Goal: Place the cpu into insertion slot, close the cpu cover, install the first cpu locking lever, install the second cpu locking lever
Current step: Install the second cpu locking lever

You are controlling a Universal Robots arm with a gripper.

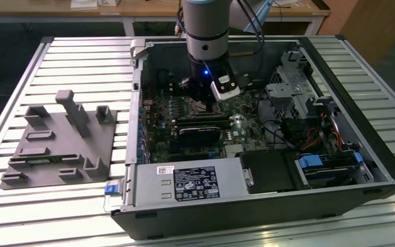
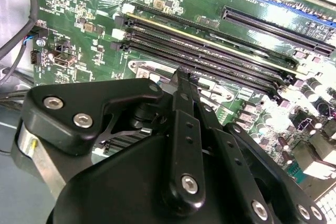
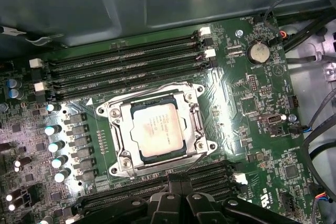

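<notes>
The cpu (image 3: 157, 129), a pale silvery square chip, lies flat in the insertion slot (image 3: 200, 92) on the green motherboard. The cpu cover (image 3: 119, 132), a silvery frame, lies down around the chip. A thin metal locking lever (image 3: 195, 163) runs slantwise from one socket corner toward my fingertips. My gripper (image 3: 177, 183) sits just beside the socket, over the neighbouring black memory slots, its black fingers (image 2: 181, 103) pressed together. In the exterior view the gripper (image 1: 199, 103) hangs low inside the case over the socket. Whether the fingers touch the lever is hidden.
The open computer case (image 1: 362, 118) lies on a slatted metal table (image 1: 81, 56). Long black memory slots (image 3: 126, 61) flank the socket on two sides. A black card (image 1: 199, 131), drive bays and cables (image 1: 321, 123) fill the case. A grey fixture (image 1: 60, 144) stands at the exterior view's left.
</notes>
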